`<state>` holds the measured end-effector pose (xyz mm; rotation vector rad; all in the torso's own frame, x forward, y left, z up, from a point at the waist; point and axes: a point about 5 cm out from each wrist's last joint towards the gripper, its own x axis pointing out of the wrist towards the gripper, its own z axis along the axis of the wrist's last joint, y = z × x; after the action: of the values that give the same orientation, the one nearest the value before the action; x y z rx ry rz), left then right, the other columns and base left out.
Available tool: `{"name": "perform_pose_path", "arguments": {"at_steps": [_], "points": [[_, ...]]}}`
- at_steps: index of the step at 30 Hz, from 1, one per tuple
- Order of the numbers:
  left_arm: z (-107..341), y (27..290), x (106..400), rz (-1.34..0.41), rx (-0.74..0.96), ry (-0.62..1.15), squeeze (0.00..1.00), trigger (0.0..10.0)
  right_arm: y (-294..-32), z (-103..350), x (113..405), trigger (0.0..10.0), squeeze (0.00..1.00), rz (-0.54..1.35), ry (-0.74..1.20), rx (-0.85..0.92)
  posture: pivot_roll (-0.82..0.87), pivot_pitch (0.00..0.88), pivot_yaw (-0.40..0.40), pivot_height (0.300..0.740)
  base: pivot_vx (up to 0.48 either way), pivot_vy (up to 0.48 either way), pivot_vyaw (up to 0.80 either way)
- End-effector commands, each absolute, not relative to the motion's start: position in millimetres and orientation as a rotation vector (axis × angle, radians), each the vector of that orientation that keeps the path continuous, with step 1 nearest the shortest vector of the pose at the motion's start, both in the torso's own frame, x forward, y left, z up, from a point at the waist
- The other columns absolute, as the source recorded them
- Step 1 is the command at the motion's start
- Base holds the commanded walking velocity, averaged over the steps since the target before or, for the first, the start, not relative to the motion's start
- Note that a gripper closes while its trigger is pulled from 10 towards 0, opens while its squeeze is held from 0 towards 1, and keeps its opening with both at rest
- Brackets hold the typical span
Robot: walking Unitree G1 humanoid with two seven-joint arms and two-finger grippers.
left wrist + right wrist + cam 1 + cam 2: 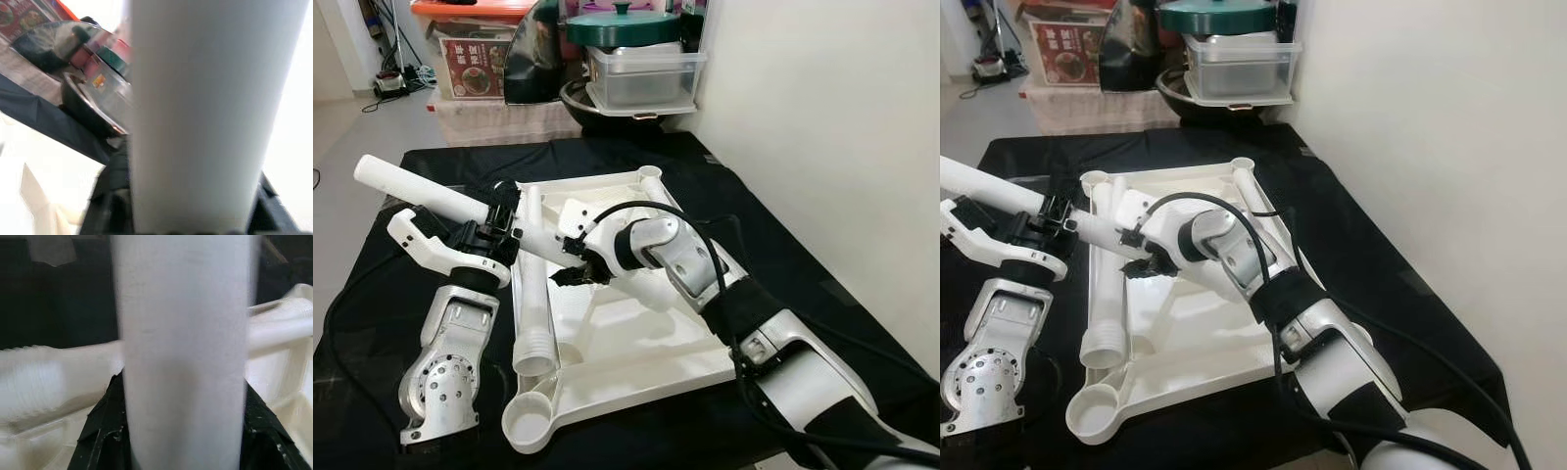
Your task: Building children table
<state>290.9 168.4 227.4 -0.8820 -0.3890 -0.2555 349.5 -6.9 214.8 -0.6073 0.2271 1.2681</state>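
On the black-draped work surface, both arms hold one leg above an upturned table top.

Largest is the white moulded plastic table top, lying underside up with round corner sockets. Along its left edge rests a loose white ribbed plastic tube leg. Above it, a smooth white cylindrical plastic leg is held slanted: the left gripper is clamped around its middle, and the right gripper is closed on its lower end.
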Motion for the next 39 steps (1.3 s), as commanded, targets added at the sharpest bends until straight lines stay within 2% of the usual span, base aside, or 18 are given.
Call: {"name": "perform_pose_path", "arguments": {"at_steps": [1, 12, 13, 15, 17, 19, 25, 26, 29, 30, 31, 32, 34, 35, 36, 37, 38, 39], "points": [[229.0, 159.7, 295.3, -0.288, -0.842, -0.377, 1.0, 10.0, -0.3, 224.7, 344.0, 0.0, 0.09, 1.331, 0.153, -0.596, -0.01, 0.0, -0.05, 0.74, 0.0, 0.0, 0.0], [234.9, 173.9, 294.1, -0.235, -0.779, -0.437, 1.0, 10.0, -30.5, 245.2, 365.3, 0.0, 0.09, 1.195, 0.129, -0.533, -0.01, 0.0, -0.06, 0.74, 0.0, 0.0, 0.0], [238.8, 176.9, 289.4, -0.257, -0.812, -0.464, 1.0, 10.0, -47.6, 253.8, 376.0, 0.0, 0.09, 1.114, 0.121, -0.512, -0.01, 0.0, -0.062, 0.74, 0.0, 0.0, 0.0], [238.8, 176.9, 289.4, -0.257, -0.812, -0.464, 1.0, 10.0, -47.6, 253.8, 376.0, 0.0, 0.09, 1.114, 0.121, -0.512, -0.01, 0.0, -0.062, 0.74, 0.0, 0.0, 0.0], [245.5, 177.7, 283.3, -0.294, -0.811, -0.501, 1.0, 10.0, -67.0, 263.3, 386.1, 0.0, 0.09, 1.029, 0.11, -0.502, -0.01, 0.0, -0.065, 0.74, 0.0, 0.0, 0.0], [245.5, 177.7, 283.3, -0.294, -0.811, -0.501, 1.0, 10.0, -67.0, 263.3, 386.1, 0.0, 0.09, 1.029, 0.11, -0.502, -0.01, 0.0, -0.065, 0.74, 0.0, 0.0, 0.0], [273.9, 175.1, 270.1, -0.414, -0.785, -0.6, 1.0, 10.0, -101.7, 284.7, 404.3, 0.0, 0.09, 0.807, 0.069, -0.495, -0.01, 0.0, -0.062, 0.74, 0.0, 0.0, 0.0], [275.4, 171.2, 268.0, -0.448, -0.764, -0.596, 0.0, 10.0, -107.2, 291.1, 408.4, 0.0, 0.09, 0.74, 0.042, -0.456, -0.01, 0.0, -0.062, 0.74, 0.0, 0.0, 0.0], [269.8, 169.3, 270.5, -0.43, -0.729, -0.557, 0.0, 10.0, -112.6, 299.9, 412.1, 0.0, 0.09, 0.666, 0.005, -0.392, -0.01, 0.0, -0.064, 0.74, 0.0, 0.0, 0.0], [255.3, 170.3, 278.6, -0.363, -0.696, -0.468, 0.0, 10.0, -117.6, 310.8, 414.7, 0.0, 0.09, 0.604, -0.045, -0.288, -0.01, 0.0, -0.065, 0.74, 0.0, 0.0, 0.0], [255.3, 170.3, 278.6, -0.363, -0.696, -0.468, 0.0, 10.0, -117.6, 310.8, 414.7, 0.0, 0.09, 0.604, -0.045, -0.288, -0.01, 0.0, -0.065, 0.74, 0.0, 0.0, 0.0], [237.6, 172.8, 285.8, -0.287, -0.662, -0.366, 0.0, 10.0, -122.3, 320.9, 416.5, 0.0, 0.08, 0.554, -0.09, -0.169, -0.01, 0.0, -0.065, 0.74, 0.0, 0.0, 0.0], [237.6, 172.8, 285.8, -0.287, -0.662, -0.366, 0.0, 10.0, -122.3, 320.9, 416.5, 0.0, 0.08, 0.554, -0.09, -0.169, -0.01, 0.0, -0.065, 0.74, 0.0, 0.0, 0.0], [218.2, 177.2, 292.8, -0.188, -0.618, -0.252, 0.0, 10.0, -126.7, 327.8, 417.5, 0.0, 0.08, 0.521, -0.122, -0.052, -0.01, 0.0, -0.065, 0.74, 0.0, 0.0, 0.0], [218.2, 177.2, 292.8, -0.188, -0.618, -0.252, 0.0, 10.0, -126.7, 327.8, 417.5, 0.0, 0.08, 0.521, -0.122, -0.052, -0.01, 0.0, -0.065, 0.74, 0.0, 0.0, 0.0], [188.1, 183.4, 298.5, -0.048, -0.464, -0.063, 0.0, 10.0, -135.0, 332.9, 418.7, 0.0, 0.07, 0.475, -0.151, 0.114, 0.0, 0.0, -0.066, 0.74, 0.0, 0.0, 0.0], [169.4, 189.3, 297.6, 0.037, -0.369, 0.042, 0.0, 10.0, -142.0, 334.2, 419.5, 0.0, 0.08, 0.445, -0.162, 0.254, 0.0, 0.0, -0.065, 0.74, 0.0, 0.0, 0.0], [169.4, 189.3, 297.6, 0.037, -0.369, 0.042, 0.0, 10.0, -142.0, 334.2, 419.5, 0.0, 0.08, 0.445, -0.162, 0.254, 0.0, 0.0, -0.065, 0.74, 0.0, 0.0, 0.0]]}}
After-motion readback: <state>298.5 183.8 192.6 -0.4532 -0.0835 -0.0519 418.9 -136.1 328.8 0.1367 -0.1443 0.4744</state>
